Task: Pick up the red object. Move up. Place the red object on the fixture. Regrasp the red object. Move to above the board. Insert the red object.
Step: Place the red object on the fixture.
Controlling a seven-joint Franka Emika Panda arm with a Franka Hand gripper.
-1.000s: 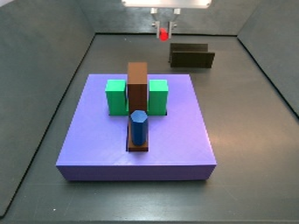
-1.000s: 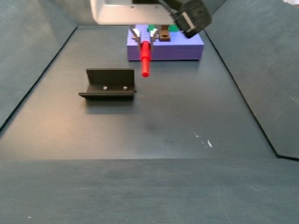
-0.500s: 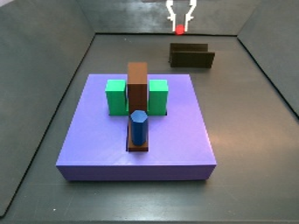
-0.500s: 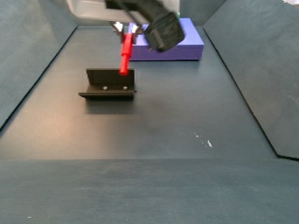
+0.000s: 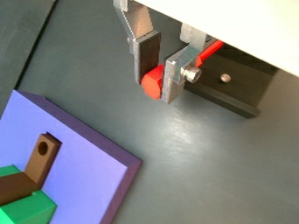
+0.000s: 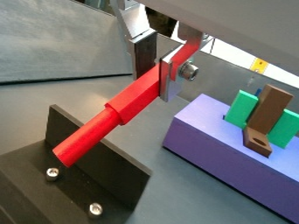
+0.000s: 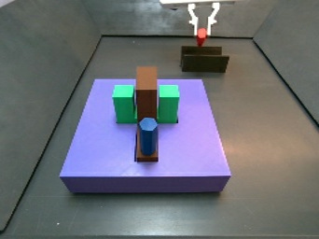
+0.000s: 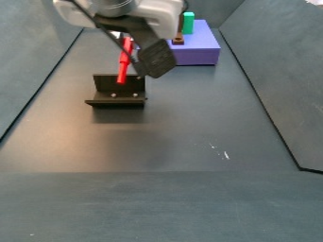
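Note:
My gripper is shut on the red object, a thin red peg, and holds it just above the dark fixture at the far end of the floor. In a wrist view the silver fingers clamp the peg near its upper end, and its free end reaches the top edge of the fixture's upright plate. A side view shows the peg slanting down onto the fixture under the gripper. The purple board lies apart, nearer the camera.
The board carries green blocks, a brown upright bar and a blue cylinder. Grey walls enclose the dark floor. In a wrist view the board's corner lies beside the gripper and the fixture.
My gripper has carried the red peg away from the board to the fixture at about the same height, and the peg's lower end now meets the fixture.

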